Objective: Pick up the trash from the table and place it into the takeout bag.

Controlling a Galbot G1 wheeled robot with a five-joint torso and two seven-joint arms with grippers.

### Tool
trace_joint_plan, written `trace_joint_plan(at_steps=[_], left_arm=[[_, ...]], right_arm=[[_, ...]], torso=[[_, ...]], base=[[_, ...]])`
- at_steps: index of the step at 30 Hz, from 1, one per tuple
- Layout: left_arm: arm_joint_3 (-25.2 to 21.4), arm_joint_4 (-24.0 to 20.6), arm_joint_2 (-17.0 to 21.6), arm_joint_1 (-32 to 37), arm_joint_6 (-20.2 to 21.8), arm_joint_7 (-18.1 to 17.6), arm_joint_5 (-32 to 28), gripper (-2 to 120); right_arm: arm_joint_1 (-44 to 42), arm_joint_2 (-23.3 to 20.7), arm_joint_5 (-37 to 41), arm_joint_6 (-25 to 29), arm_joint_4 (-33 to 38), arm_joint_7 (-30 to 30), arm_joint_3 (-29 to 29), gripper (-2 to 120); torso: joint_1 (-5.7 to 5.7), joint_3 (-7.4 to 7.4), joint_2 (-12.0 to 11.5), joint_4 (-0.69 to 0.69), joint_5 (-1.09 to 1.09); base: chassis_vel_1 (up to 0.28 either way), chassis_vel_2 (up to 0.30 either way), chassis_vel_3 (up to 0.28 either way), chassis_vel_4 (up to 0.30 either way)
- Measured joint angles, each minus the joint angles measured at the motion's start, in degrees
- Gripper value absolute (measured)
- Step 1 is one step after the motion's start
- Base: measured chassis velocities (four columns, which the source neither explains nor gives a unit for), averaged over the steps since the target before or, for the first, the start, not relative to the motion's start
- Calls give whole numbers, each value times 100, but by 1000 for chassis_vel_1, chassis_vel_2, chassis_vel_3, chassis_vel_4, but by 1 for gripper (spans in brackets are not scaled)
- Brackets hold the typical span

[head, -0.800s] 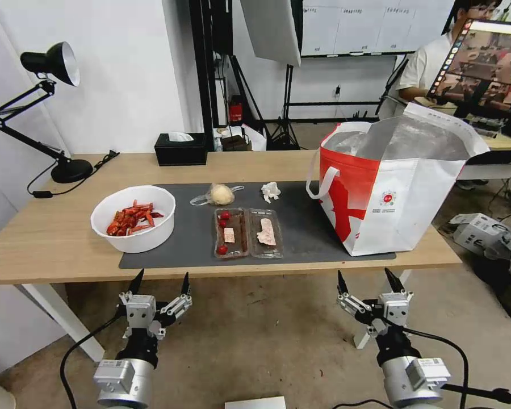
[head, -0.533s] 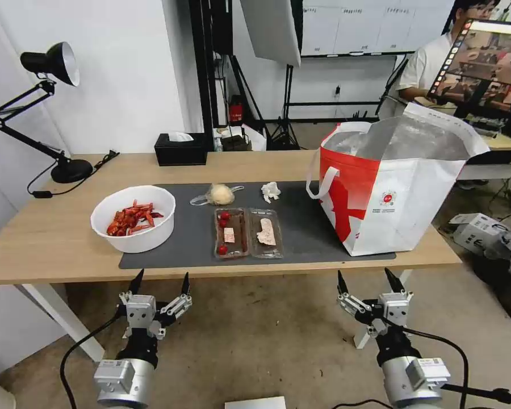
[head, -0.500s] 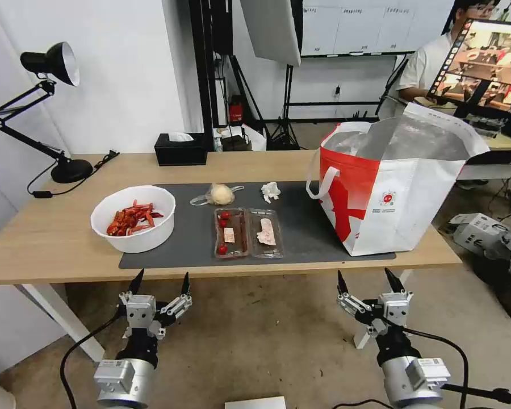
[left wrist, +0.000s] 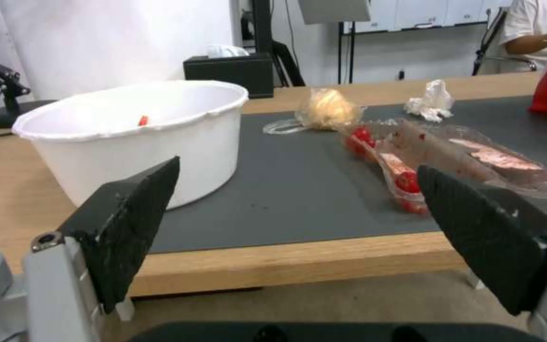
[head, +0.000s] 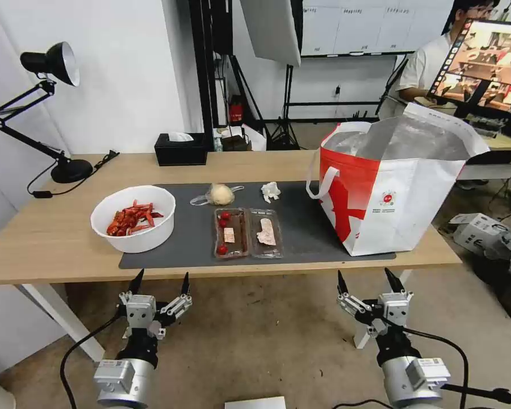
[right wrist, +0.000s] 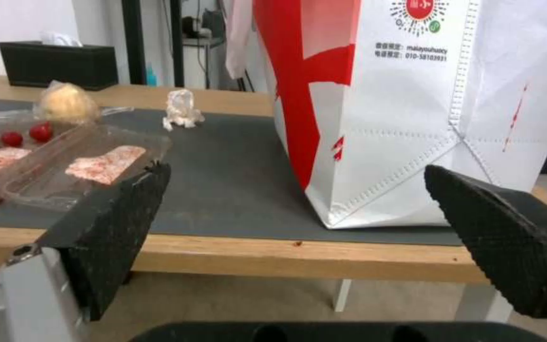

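Both arms were parked low in front of the table [head: 51,250], short of its near edge, over the floor. The left gripper [head: 159,283] pointed toward the table with its fingers spread wide and nothing between them; in the left wrist view its two black fingertips [left wrist: 131,223] framed the bowl and the tray. The right gripper [head: 367,280] sat the same way, wide and empty, below the near edge in front of the bag; in its wrist view the black pads [right wrist: 112,225] stood far apart.

All the trash was on the dark mat [head: 301,227]. The white bowl [head: 133,218] of red shells sat at the mat's left end, partly overhanging onto bare wood. The clear tray [head: 247,233] lay flat and folded open near the middle of the mat, close to the near edge, with red bits in the left half and pinkish scraps in both halves. Behind it lay the clear wrap [head: 218,195] around a yellowish lump, and to the right of that the crumpled tissue [head: 270,191], both near the mat's far edge and apart from each other.

The bag [head: 392,187] stood upright at the right end of the table, partly on the mat, top open, foil lining showing, one white handle hanging on its left side. A black tissue box [head: 180,149] sat at the far edge, a black desk lamp [head: 51,62] at the far left.
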Motion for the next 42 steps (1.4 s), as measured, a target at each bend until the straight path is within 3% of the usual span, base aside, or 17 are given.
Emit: trace_joint_plan(at_steps=[8, 11, 14, 19, 25, 30, 31, 34, 35, 41, 42], left_arm=[[14, -75, 4, 44, 12, -34, -23, 100], [87, -366, 23, 219, 55, -189, -143, 100], [275, -1039, 74, 659, 158, -578, -441, 100], [353, -1184, 184, 950, 264, -792, -631, 100], [356, -1184, 184, 980, 260, -823, -648, 100], [281, -1172, 198, 1045, 87, -920, -654, 100], [281, -1172, 198, 1045, 87, -920, -654, 100], [215, -1164, 201, 1121, 16, -932, -650, 100], [215, -1164, 201, 1121, 16, -932, -650, 100], [151, -1157, 185, 1318, -139, -933, -557, 100], [151, -1157, 185, 1318, -139, -933, -557, 100]], right_arm=[[-10, -29, 38, -60, 52, 13, 15, 100], [-56, -154, 191, -304, 330, 96, 103, 100], [-161, -453, 575, -909, 972, 295, 306, 100], [-268, -791, 1030, -1600, 1143, 511, 421, 100], [-170, -986, 1564, -1693, 1144, 683, 256, 100], [393, -1335, 3058, -1582, 1042, 1106, -346, 100], [393, -1335, 3058, -1582, 1042, 1106, -346, 100], [911, -1488, 4149, -1557, 741, 1352, -930, 100], [911, -1488, 4149, -1557, 741, 1352, -930, 100], [2138, -1461, 6031, -1370, 172, 1892, -1769, 100], [2138, -1461, 6031, -1370, 172, 1892, -1769, 100]], torso=[[0, 0, 0, -1, 0], [0, 0, 0, -1, 0], [0, -1, 1, -1, 2], [0, 0, 0, -1, 2], [0, 0, 1, -1, 0], [0, 0, 1, 0, 0], [0, 0, 1, 0, 0], [0, 0, 0, 0, 0], [0, 0, 0, 0, 0], [0, 1, 0, 1, 0], [0, 1, 0, 1, 0]], base=[[0, 0, 0, 0], [0, 0, 0, 0], [0, 0, 0, 0], [0, 0, 0, 0], [0, 0, 0, 0], [0, 0, 0, 0], [0, 0, 0, 0], [0, 0, 0, 0], [0, 0, 0, 0], [0, 0, 0, 0], [0, 0, 0, 0]])
